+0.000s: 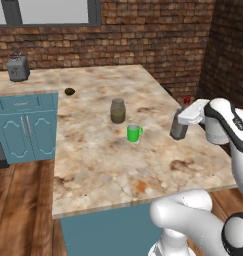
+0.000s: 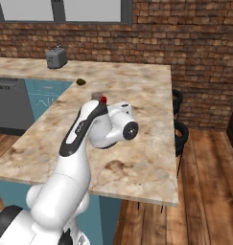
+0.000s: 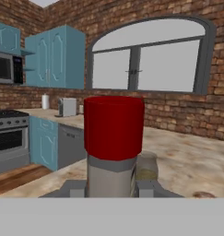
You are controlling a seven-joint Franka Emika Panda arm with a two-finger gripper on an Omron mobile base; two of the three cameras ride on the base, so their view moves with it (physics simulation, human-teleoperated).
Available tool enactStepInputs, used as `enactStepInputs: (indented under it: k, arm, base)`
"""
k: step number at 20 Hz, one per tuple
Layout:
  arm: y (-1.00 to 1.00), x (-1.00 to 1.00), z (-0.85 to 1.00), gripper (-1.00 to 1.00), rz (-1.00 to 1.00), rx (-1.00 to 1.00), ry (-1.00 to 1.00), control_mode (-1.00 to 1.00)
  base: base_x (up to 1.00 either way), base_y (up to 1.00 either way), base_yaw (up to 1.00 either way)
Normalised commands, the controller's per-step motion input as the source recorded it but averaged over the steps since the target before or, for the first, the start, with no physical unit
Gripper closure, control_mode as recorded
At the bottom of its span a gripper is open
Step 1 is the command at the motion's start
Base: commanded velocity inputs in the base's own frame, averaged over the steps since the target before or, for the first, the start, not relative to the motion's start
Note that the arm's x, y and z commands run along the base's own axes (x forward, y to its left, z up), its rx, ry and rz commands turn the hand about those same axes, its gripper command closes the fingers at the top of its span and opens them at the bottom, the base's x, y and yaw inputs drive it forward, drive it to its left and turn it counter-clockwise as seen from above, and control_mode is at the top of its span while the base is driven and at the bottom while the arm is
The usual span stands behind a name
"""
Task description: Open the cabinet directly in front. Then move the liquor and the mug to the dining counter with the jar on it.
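Brick-walled kitchen, dining counter (image 1: 108,165) of beige marbled stone on a teal base, running out from the wall under the window (image 3: 150,60).

Liquor (image 1: 179,126): grey bottle, red cap, upright at the counter's right edge, bottom resting on or just above the stone; cannot tell which. Gripper (image 1: 185,119) is clamped on it, fingers on either side of the neck below the cap in the hand view.

Mug (image 1: 134,133): green, upright on the counter, at 9 o'clock from the bottle in the left base view, near but apart.

Jar (image 1: 118,110): clear glass, olive-brown contents, at 11 o'clock from the mug, just beside it.

Toaster (image 1: 17,68) at far back left. Small dark object (image 1: 69,91) on the stone at 10 o'clock from the jar, well apart.
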Motion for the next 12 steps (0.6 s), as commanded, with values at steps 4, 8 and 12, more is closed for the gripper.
enactStepInputs:
  k: [4, 8, 12]
  arm:
    - [0.0, 0.58, -0.19, 1.0, -0.01, 0.0, 0.08, -1.0]
    - [0.0, 0.56, -0.22, 1.0, -0.02, 0.0, 0.02, -1.0]
    - [0.0, 0.51, -0.27, 1.0, -0.02, 0.0, 0.0, -1.0]
  base:
    - [0.0, 0.0, 0.0]
    - [0.0, 0.0, 0.0]
    - [0.0, 0.0, 0.0]
